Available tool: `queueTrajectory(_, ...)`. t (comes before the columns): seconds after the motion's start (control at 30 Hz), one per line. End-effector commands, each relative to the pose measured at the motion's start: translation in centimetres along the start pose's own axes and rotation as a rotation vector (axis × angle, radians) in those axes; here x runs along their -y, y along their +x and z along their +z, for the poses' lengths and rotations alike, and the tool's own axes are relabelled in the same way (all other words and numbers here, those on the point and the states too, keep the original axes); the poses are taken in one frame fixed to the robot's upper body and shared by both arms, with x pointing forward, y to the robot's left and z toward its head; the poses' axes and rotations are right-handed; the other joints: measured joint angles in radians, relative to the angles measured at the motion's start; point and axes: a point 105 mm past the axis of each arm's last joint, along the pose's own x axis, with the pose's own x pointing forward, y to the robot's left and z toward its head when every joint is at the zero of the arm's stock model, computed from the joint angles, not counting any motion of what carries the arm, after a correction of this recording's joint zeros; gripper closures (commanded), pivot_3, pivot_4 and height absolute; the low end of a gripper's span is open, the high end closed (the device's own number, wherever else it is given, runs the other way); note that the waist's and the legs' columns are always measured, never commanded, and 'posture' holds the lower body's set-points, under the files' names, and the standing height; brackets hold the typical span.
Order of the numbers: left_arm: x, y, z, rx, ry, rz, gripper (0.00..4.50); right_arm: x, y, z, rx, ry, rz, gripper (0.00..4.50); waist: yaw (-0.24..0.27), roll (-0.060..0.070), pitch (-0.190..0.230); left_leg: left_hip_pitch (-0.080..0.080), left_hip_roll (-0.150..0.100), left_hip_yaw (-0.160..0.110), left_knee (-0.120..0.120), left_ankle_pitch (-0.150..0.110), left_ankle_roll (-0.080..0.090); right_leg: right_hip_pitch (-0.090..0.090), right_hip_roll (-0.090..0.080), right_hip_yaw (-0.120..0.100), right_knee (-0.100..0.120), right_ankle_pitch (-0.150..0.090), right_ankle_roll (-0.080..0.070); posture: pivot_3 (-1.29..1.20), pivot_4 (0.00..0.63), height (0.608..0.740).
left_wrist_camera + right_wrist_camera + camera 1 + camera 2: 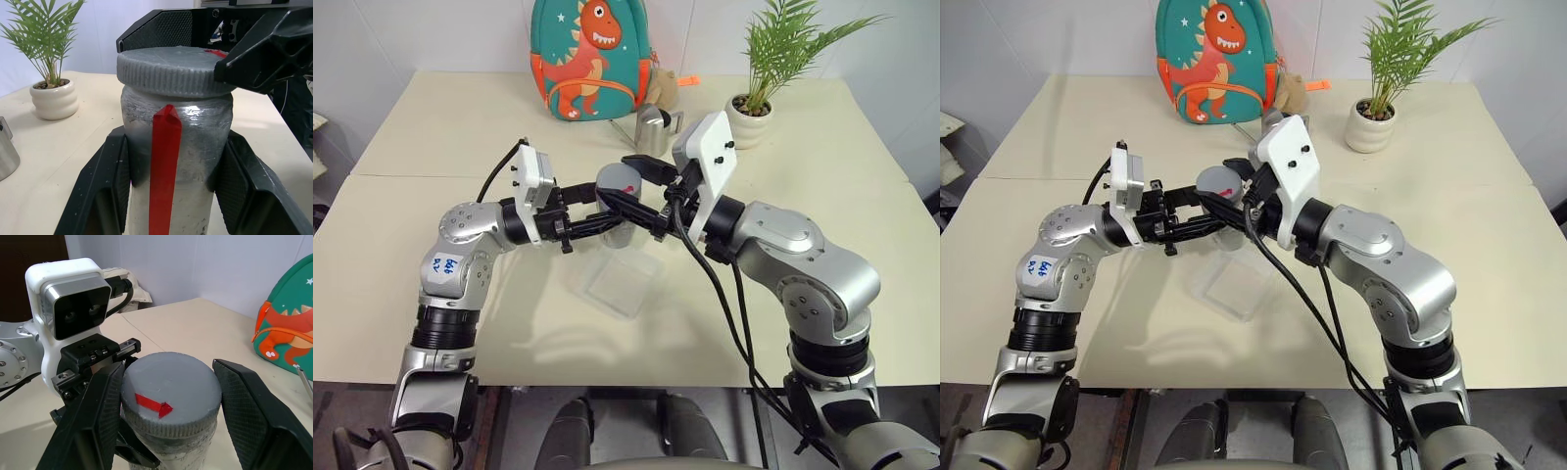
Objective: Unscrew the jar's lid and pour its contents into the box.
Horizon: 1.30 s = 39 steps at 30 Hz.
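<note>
My left gripper (610, 219) is shut on the silvery jar (195, 142), holding it upright above the table; a red strip runs down the jar's side. The grey ribbed lid (171, 387), with a red arrow on top, sits on the jar. From the right, my right gripper (168, 377) reaches in level and is shut on the lid, one black finger on each side of its rim. The contents are hidden inside the jar. The clear, shallow box (625, 281) lies on the table just below and in front of the jar.
A steel watering can (656, 127) stands behind the jar. A green dinosaur backpack (590, 59) leans at the back of the table, and a potted palm (749, 117) stands at the back right. The cream table (862, 225) spreads wide on both sides.
</note>
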Motion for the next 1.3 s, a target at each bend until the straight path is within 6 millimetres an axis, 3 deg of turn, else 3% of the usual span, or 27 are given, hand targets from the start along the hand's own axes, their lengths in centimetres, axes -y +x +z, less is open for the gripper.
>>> queueTrajectory(0.03, 0.9, 0.2, 2.0, 0.071, 0.058, -0.042, 2.56, -2.3, -0.2, 1.0, 0.036, -0.026, 0.150, 1.97, 0.000, 0.000, 0.000, 0.000, 0.000, 0.000, 0.000, 0.000, 0.000, 0.000, 0.000, 0.000, 0.000, 0.000, 0.000, 0.00, 0.150, 0.740)
queueTrajectory(0.2, 1.4, -0.1, 2.2, 0.086, 0.047, -0.103, 2.56, -4.3, -1.4, 1.8, 0.046, -0.050, 0.383, 1.97, 0.001, 0.000, 0.000, 0.000, 0.000, 0.000, 0.000, 0.000, 0.000, 0.000, 0.000, 0.000, -0.001, 0.000, 0.000, 0.00, 0.150, 0.740)
queueTrajectory(0.43, 1.6, -0.9, 2.3, 0.068, 0.046, -0.203, 2.56, -5.2, -2.9, 2.9, 0.062, -0.065, 0.612, 1.97, 0.000, 0.000, 0.000, 0.000, 0.000, 0.000, 0.000, 0.000, 0.000, 0.000, 0.000, 0.000, -0.001, 0.000, 0.000, 0.00, 0.150, 0.740)
queueTrajectory(1.0, 1.9, -1.1, 3.1, 0.055, 0.028, -0.324, 2.56, -4.5, -2.9, 2.7, 0.056, -0.048, 0.633, 1.97, 0.000, 0.000, 0.000, 0.000, 0.000, 0.000, 0.000, 0.000, 0.001, 0.000, 0.000, 0.000, -0.001, 0.000, 0.000, 0.00, 0.150, 0.740)
queueTrajectory(1.2, 2.4, -1.0, 3.3, 0.057, 0.026, -0.342, 2.56, -4.0, -2.4, 2.5, 0.053, -0.053, 0.585, 0.02, 0.000, 0.000, 0.000, 0.000, 0.000, 0.000, 0.000, 0.000, 0.001, 0.000, 0.000, 0.000, -0.001, 0.000, 0.000, 0.00, 0.150, 0.740)
queueTrajectory(1.3, 2.8, -1.1, 3.2, 0.045, 0.024, -0.362, 2.56, -3.7, -2.2, 2.5, 0.060, -0.060, 0.566, 0.02, 0.000, 0.000, 0.000, 0.000, 0.000, 0.000, 0.000, 0.000, 0.001, 0.000, 0.000, 0.000, -0.001, 0.000, 0.000, 0.00, 0.150, 0.740)
